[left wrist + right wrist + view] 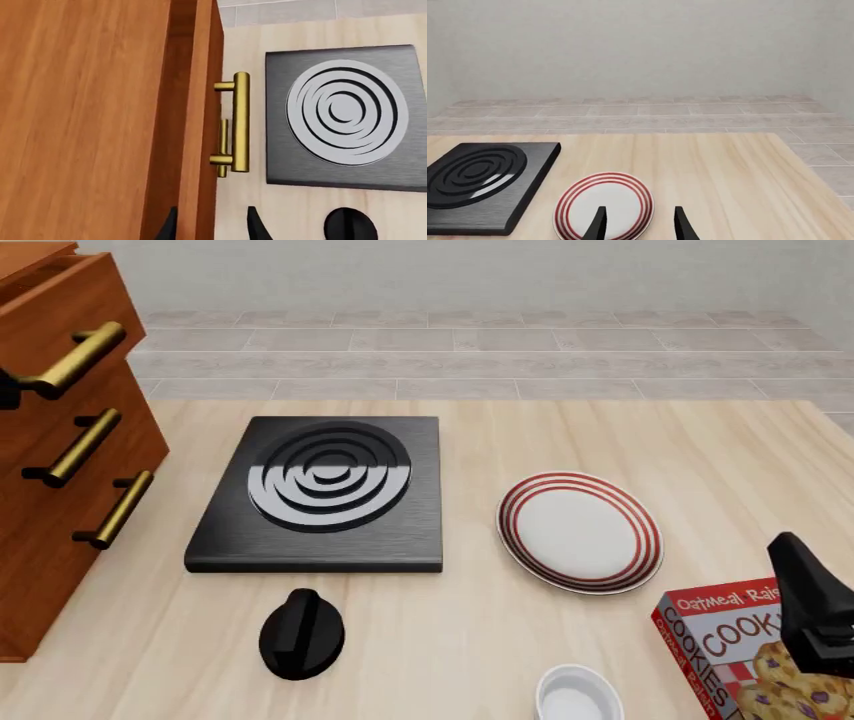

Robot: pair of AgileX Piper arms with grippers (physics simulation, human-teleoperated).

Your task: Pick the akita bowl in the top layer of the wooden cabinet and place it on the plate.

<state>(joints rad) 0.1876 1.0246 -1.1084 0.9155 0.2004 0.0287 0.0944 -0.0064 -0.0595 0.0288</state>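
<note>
The wooden cabinet (54,490) stands at the table's left edge. Its top layer (60,300) juts out slightly beyond the two lower drawers. The akita bowl is hidden. In the left wrist view my left gripper (213,227) is open, just short of the top drawer's brass handle (240,122), with the drawer front's edge between its fingertips. The plate (581,530), white with red rings, lies right of centre with nothing on it. My right gripper (640,227) is open and holds nothing, hovering near the plate (604,205); in the front view it (807,605) is at the lower right.
A black square stove slab (320,490) lies between cabinet and plate. A black knob-shaped object (300,633) sits in front of it. A plain white small bowl (577,695) and a cookie box (747,655) are at the near right edge.
</note>
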